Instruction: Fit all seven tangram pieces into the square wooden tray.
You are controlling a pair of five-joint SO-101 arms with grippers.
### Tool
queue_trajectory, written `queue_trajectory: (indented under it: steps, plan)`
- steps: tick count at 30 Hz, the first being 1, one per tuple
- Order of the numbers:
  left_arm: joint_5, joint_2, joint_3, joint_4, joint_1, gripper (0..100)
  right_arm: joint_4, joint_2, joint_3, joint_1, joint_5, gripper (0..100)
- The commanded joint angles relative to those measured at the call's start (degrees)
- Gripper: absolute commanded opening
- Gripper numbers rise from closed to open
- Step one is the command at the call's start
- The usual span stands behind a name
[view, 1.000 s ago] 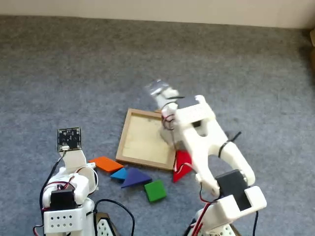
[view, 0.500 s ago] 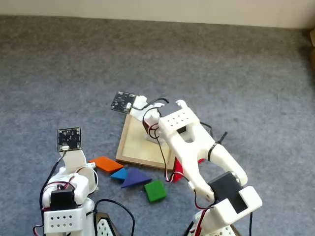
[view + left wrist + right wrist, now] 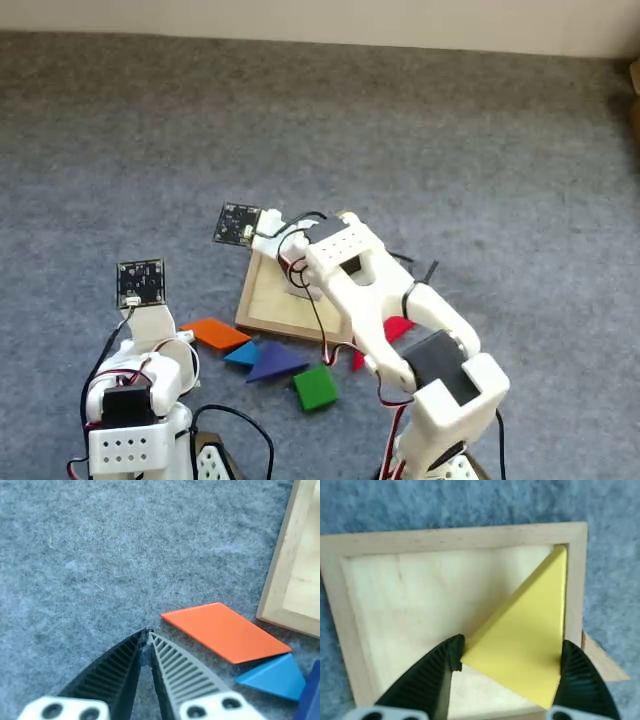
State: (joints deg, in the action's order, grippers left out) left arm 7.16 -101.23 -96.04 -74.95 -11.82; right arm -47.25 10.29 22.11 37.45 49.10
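Here, in the high view, the right arm (image 3: 350, 262) is hanging over the square wooden tray (image 3: 262, 300) at the centre of the frame, on the grey felt worktop (image 3: 480, 150). An orange parallelogram (image 3: 213, 333), a light blue triangle (image 3: 241, 352), a dark blue triangle (image 3: 275, 362) and a green square (image 3: 316, 387) are lying just below the tray. A red triangle (image 3: 396, 329) is peeking out at its lower right.

In the left wrist view, the left tool (image 3: 148, 636) is hovering over bare felt, tips pinched together on nothing, near the orange parallelogram.

In the right wrist view, the right tool (image 3: 512, 652) is clasping a yellow triangle (image 3: 525, 630) over the tray, one tip pointing into an inner corner.
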Motion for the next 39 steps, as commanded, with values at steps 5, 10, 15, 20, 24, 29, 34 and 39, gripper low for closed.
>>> queue_trajectory:
  steps: [5, 10, 15, 20, 24, 29, 34, 39]
  plan:
    - [-0.53, -3.03, -1.1, -0.26, 0.57, 1, 0.84, -0.4, -2.51, -0.84, 0.7, 22.3]
    - [-0.53, -3.03, -1.1, -0.26, 0.57, 1, 0.84, -0.31, -2.51, -1.1, 0.7, 22.4]
    - [-0.53, -3.03, -1.1, -0.26, 0.57, 1, 0.84, -0.31, -2.51, -1.98, 0.7, 23.7]
    - [-0.53, -3.03, -1.1, -0.26, 0.57, 1, 0.84, -0.4, -2.51, -2.15, 0.44, 38.0]
    - [-0.53, -3.03, -1.1, -0.26, 0.57, 1, 0.75, -0.57, -2.51, -2.15, 0.44, 38.6]
    - [-0.53, -3.03, -1.1, -0.26, 0.57, 1, -0.75, -1.63, -2.68, -2.59, 0.35, 38.6]
    - [-0.53, -3.03, -1.1, -0.26, 0.57, 1, -7.43, -9.01, -6.64, -3.65, -4.22, 38.6]
    - [-0.53, -3.03, -1.1, -0.26, 0.57, 1, -12.79, -15.52, -7.96, -4.0, -13.19, 38.6]
